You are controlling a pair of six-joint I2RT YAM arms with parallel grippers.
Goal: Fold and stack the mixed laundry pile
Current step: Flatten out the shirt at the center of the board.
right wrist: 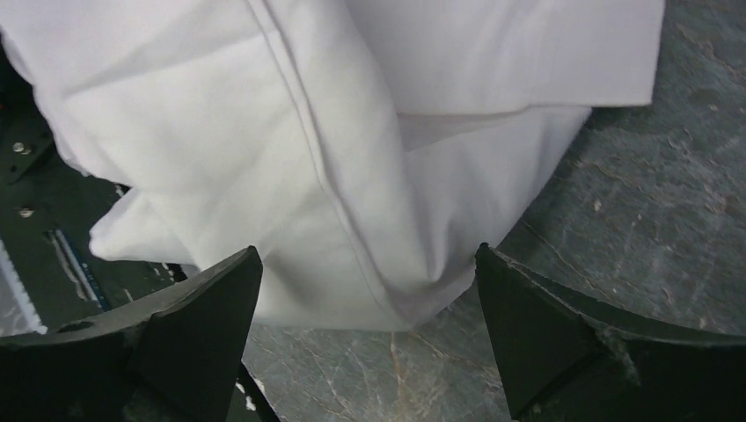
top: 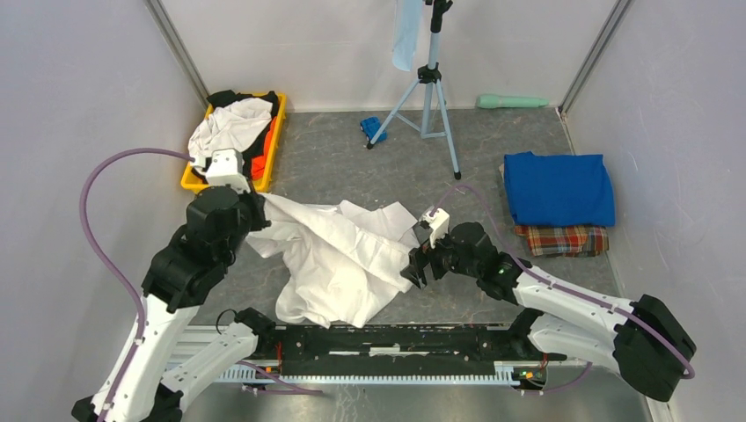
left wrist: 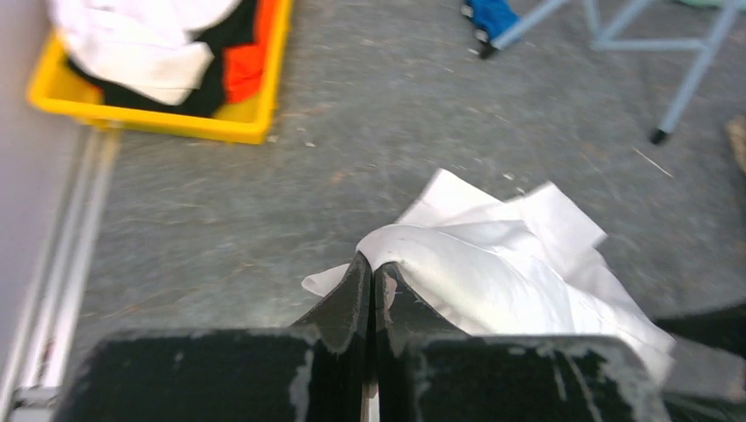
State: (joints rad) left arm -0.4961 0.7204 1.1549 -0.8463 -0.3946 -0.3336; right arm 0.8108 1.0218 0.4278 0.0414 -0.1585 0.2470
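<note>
Left fingers pinched together on a raised fold of a large crumpled white shirt. Right fingers spread wide, the shirt's hemmed edge lying ungripped between them on the grey bench. Beyond the left fingers, a yellow plastic bin holds white, black and orange garments. Well right of the right fingers, a folded royal-blue T-shirt tops a red-green plaid cloth.

This is looking like a robotics lab test cell: plain white panels are closing in a grey stone-patterned tabletop on three sides, metal posts are running up the far corners, two arms are sitting bolted to a black rail at the near edge, and a tripod (pale blue, legs spread) is standing at the far side.
</note>
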